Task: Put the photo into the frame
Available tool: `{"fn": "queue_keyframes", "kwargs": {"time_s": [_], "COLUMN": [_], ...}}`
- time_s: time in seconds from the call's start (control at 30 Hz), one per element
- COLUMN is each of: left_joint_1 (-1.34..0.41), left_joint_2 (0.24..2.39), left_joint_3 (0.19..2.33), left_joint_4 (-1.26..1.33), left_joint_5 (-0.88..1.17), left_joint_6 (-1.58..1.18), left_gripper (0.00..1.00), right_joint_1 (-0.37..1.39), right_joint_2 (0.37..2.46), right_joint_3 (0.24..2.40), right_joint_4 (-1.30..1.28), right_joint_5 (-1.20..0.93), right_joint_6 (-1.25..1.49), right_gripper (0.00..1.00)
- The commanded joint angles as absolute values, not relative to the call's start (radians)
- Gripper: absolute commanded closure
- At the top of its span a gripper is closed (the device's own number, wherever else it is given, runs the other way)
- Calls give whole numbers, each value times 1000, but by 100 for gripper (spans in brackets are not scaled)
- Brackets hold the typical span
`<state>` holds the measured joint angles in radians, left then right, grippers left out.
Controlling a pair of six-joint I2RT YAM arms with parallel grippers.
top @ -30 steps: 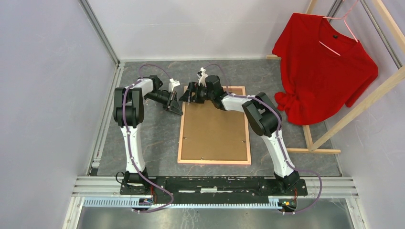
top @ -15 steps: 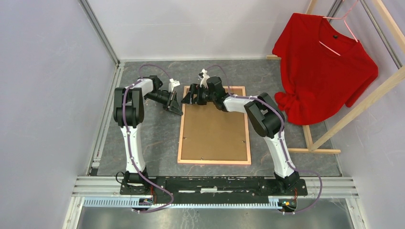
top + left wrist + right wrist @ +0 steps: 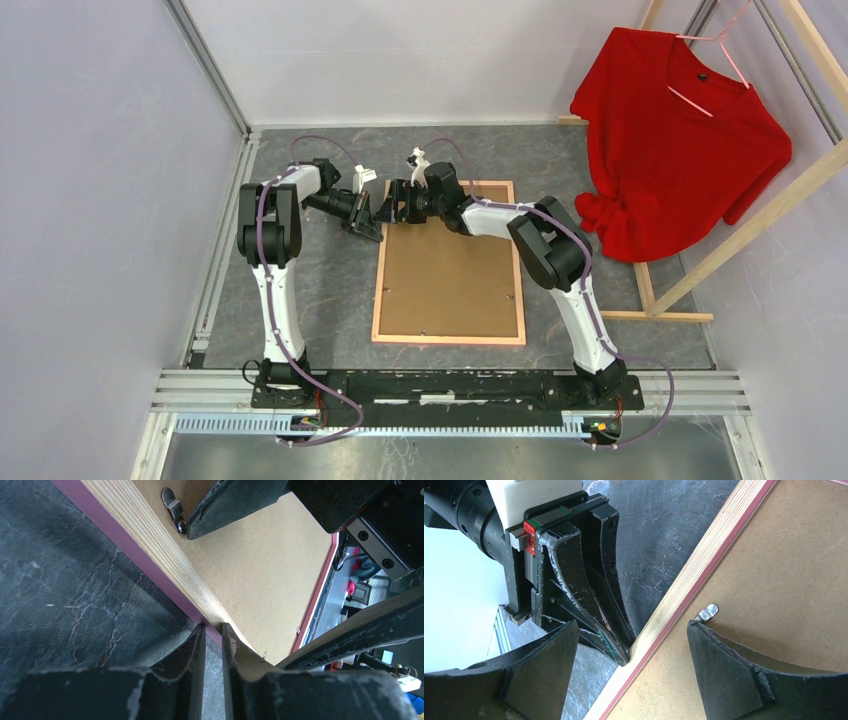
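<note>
The frame (image 3: 448,270) lies face down on the dark veined table (image 3: 320,290), with its smooth brown hardboard up. On its left side, nearer the far corner, my left gripper (image 3: 213,629) has its fingers nearly pressed together against the layered pale rim. My right gripper (image 3: 631,627) is spread wide, straddling that rim beside a small metal clip (image 3: 708,612).

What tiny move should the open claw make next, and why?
Probably the right gripper should push the small metal clip aside. It is open, one finger right beside that clip; the frame lies face down with the brown backing board in place, and the left gripper, nearly closed, sits at the frame's edge, seemingly bracing it.
</note>
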<state>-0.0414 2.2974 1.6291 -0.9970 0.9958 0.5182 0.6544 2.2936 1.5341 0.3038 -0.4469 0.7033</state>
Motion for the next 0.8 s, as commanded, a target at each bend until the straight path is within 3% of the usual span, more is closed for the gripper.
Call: {"fn": "queue_keyframes", "kwargs": {"time_s": [0.0, 0.17, 0.77], "left_joint_1": [-51, -52, -51], "left_joint_2": [2289, 2292, 2293], "left_joint_3": [1593, 1591, 1593], "left_joint_4": [-998, -998, -997], "left_joint_5": [911, 909, 916], "left_joint_6": [598, 601, 597], "left_gripper": [77, 77, 77], "right_joint_1": [643, 624, 628], "right_joint_2": [2283, 2237, 2325], "right_joint_3": [1521, 1450, 1526], "right_joint_4": [265, 281, 325], "right_joint_5": [-413, -399, -449], "right_joint_6": [658, 647, 711], "right_gripper": [13, 13, 14]}}
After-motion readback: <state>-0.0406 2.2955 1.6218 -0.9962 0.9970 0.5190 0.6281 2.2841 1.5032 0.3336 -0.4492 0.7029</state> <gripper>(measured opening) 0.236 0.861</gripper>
